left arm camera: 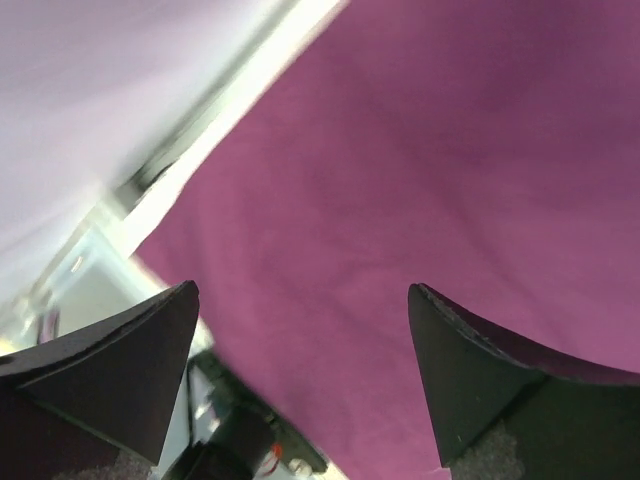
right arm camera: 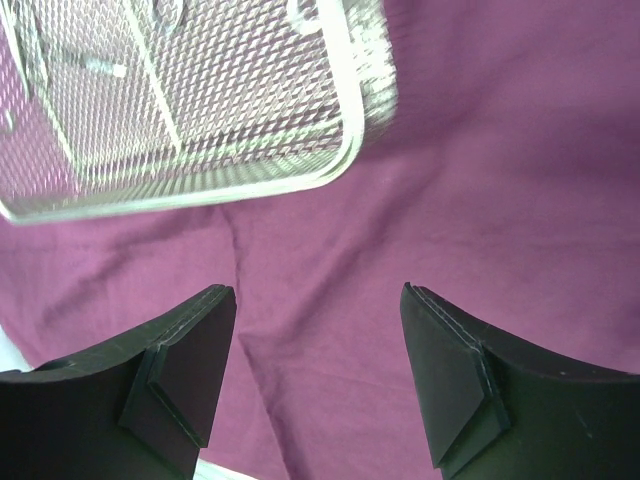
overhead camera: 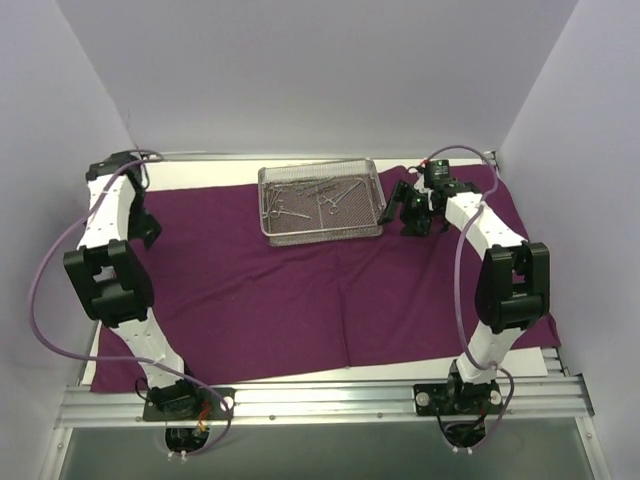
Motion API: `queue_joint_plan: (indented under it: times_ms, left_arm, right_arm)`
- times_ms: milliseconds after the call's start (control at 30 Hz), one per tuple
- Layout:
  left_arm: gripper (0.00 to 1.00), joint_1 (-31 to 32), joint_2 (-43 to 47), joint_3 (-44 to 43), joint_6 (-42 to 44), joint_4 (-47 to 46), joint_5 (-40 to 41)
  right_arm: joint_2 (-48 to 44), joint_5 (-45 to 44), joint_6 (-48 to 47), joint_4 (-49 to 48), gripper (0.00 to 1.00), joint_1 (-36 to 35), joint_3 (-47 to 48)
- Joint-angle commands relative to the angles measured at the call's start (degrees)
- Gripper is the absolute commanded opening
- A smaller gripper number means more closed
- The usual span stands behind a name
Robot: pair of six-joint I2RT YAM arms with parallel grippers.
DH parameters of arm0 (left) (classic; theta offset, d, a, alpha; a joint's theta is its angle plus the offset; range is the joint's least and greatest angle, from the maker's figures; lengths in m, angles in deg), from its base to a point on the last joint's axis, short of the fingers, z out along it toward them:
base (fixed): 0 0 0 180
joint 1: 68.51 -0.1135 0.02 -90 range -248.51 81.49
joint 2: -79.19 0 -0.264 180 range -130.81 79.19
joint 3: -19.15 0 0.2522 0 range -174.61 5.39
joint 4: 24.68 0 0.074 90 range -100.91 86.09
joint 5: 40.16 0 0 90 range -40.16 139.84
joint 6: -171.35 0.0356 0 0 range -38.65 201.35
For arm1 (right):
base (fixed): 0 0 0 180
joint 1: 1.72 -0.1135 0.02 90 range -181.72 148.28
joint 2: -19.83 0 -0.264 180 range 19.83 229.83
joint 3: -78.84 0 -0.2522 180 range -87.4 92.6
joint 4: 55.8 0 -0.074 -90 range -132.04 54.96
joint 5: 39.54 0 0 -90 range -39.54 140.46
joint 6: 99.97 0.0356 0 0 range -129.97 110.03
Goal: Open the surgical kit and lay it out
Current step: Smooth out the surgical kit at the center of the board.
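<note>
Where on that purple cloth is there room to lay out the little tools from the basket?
The near half of the purple cloth, in front of the mesh tray, is bare; so is the stretch left of the tray, up to the left gripper. Crowded: the tray's right side, where the right gripper hangs.

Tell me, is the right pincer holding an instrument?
No, the right pincer is open, with only bare cloth showing in its gap.

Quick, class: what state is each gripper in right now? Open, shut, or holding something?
Left gripper: open, holding nothing, above the purple cloth.
Right gripper: open, holding nothing, beside the mesh tray.
</note>
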Motion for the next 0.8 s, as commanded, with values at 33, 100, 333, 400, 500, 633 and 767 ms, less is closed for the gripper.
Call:
queue_joint_plan:
  times_ms: [33, 100, 333, 400, 500, 633, 767]
  left_arm:
    - [0.88, 8.57, 0.03, -7.05, 5.12, -7.19, -10.59]
    - [0.7, 11.65, -3.29, -10.48, 6.0, -9.22, -13.76]
    - [0.02, 14.04, -14.21, -17.96, 5.57, -13.62, -23.53]
    - [0.02, 14.12, -16.31, -17.7, 4.17, -15.46, -25.63]
    - [0.03, 14.38, -19.56, -17.96, 2.4, -15.91, -29.5]
    - [0.07, 14.83, -21.51, -17.18, 2.66, -16.35, -30.56]
    - [0.11, 16.67, -22.3, -13.75, 1.7, -18.72, -31.09]
  right_arm:
    - [-0.12, -4.2, 1.16, 1.0, 0.66, 1.9, 3.95]
    - [0.33, -6.57, 1.6, 0.12, 0.64, 2.87, 4.48]
    - [3.13, -10.36, 2.14, -2.69, 0.39, 7.18, 7.55]
    - [6.02, -10.89, 1.78, -2.78, 0.2, 7.18, 10.7]
    - [9.89, -10.28, 2.21, -4.62, 0.0, 7.18, 12.47]
    - [13.86, -9.22, 3.1, -4.98, 0.0, 7.18, 15.02]
    - [16.32, -8.52, 3.01, -4.37, 0.0, 7.18, 15.29]
